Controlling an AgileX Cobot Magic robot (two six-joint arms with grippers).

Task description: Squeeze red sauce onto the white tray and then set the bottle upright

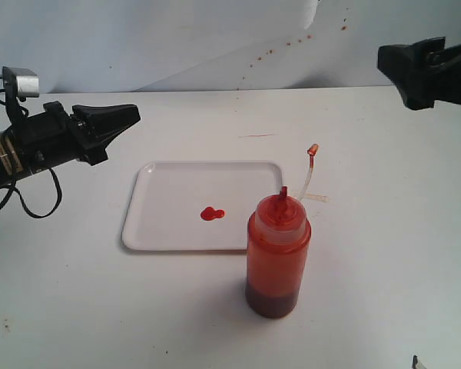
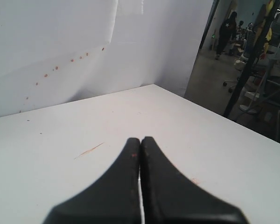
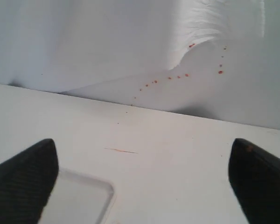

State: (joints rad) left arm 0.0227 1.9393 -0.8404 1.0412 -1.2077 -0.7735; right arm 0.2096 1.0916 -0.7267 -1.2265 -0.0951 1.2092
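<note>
- Exterior view, nearest first: the bottle point(image 1: 278, 257) stands upright on the table point(image 1: 384, 254), just beside the near right corner of the tray point(image 1: 161, 223). No claw touches it (both steps look done, to my eye).
- Its cap point(image 1: 313, 149) dangles behind on a thin tether, off the nozzle, as squeezing requires.
- The tray lies flat mid-table, with the sauce point(image 1: 211, 214) a small red blob near its middle, well inside the rim.
- Left gripper point(image 1: 129, 115) hovers left of the tray, well apart from everything, probably parked as the idle arm. Only the left wrist view shows its jaws pressed together on nothing.
- Right gripper point(image 1: 403, 73) hangs high at the far right, clear of the bottle. The right wrist view adds that its fingers are spread wide and empty, over one tray corner (the bottle is out of its sight).
- Farthest back, reddish specks point(image 1: 288, 44) dot the backdrop in all three views.
</note>
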